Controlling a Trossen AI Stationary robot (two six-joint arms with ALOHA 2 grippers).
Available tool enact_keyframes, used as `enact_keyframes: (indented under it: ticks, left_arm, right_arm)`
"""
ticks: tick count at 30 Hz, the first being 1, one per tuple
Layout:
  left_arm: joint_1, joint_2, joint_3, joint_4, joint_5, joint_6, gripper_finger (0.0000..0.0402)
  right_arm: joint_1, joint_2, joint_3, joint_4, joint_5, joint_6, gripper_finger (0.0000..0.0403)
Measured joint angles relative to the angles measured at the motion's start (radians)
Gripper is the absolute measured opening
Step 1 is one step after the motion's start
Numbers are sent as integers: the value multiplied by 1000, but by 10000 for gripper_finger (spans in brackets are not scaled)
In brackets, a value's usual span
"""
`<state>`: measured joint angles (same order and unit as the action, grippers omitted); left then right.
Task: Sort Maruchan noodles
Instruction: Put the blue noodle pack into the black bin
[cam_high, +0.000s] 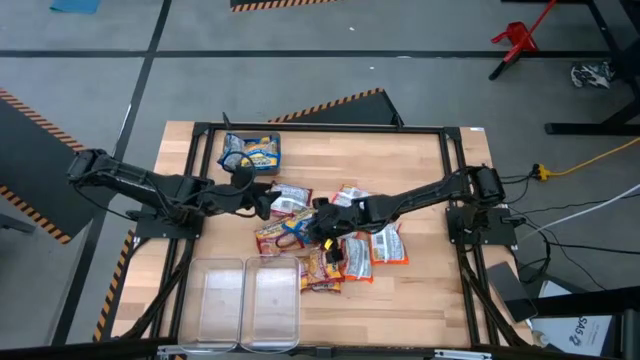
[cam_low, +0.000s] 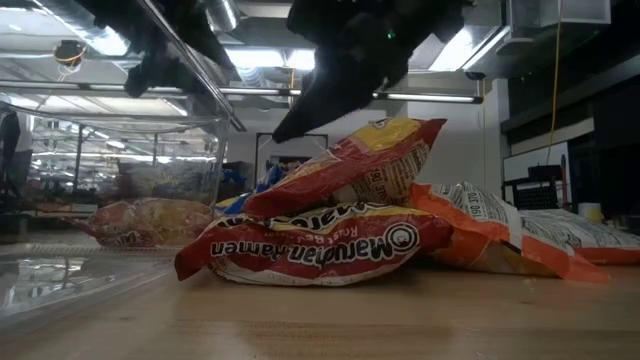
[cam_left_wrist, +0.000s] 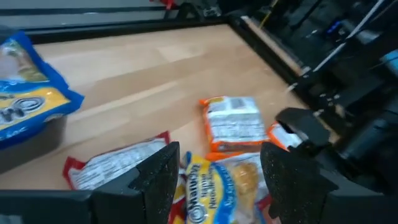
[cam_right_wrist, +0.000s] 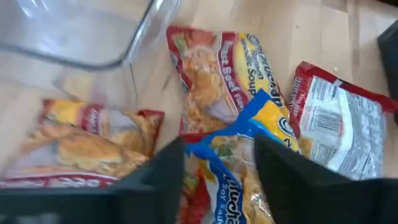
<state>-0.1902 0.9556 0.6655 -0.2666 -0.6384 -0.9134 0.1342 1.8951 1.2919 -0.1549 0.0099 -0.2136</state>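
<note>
A heap of Maruchan packets (cam_high: 325, 235) lies mid-table: red, orange-and-white and one blue-and-yellow. More blue packets (cam_high: 250, 152) sit in a bin at the far left. My right gripper (cam_high: 318, 225) hovers open over the heap, and in its wrist view its fingers stand on either side of the blue-and-yellow packet (cam_right_wrist: 258, 134). My left gripper (cam_high: 268, 203) is open at the heap's left edge. Ahead of it lie the same blue-and-yellow packet (cam_left_wrist: 211, 186), a face-down red packet (cam_left_wrist: 118, 165) and an orange-and-white packet (cam_left_wrist: 235, 124).
Two clear bins (cam_high: 248, 300) stand side by side at the near edge, left of centre. The nearer bin's rim (cam_right_wrist: 134, 43) is close to the heap. A black frame (cam_high: 455, 180) borders the table. Bare wood lies at the far right of the tabletop (cam_high: 400, 160).
</note>
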Motion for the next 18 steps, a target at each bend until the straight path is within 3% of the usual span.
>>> enact_keyframes:
  ticks: [5, 10, 14, 18]
  left_arm:
    - [0, 0, -1, -3, -17, 5, 220]
    - [0, 0, -1, -2, -9, 7, 221]
    - [0, 0, -1, -3, -8, 7, 221]
    - [0, 0, -1, -2, -7, 7, 221]
  right_arm:
    - [3, 78, 0, 61, 99, -27, 295]
    - [3, 145, 0, 85, 235, -22, 346]
    - [3, 156, 0, 90, 291, 6, 339]
    - [3, 157, 0, 85, 315, 31, 278]
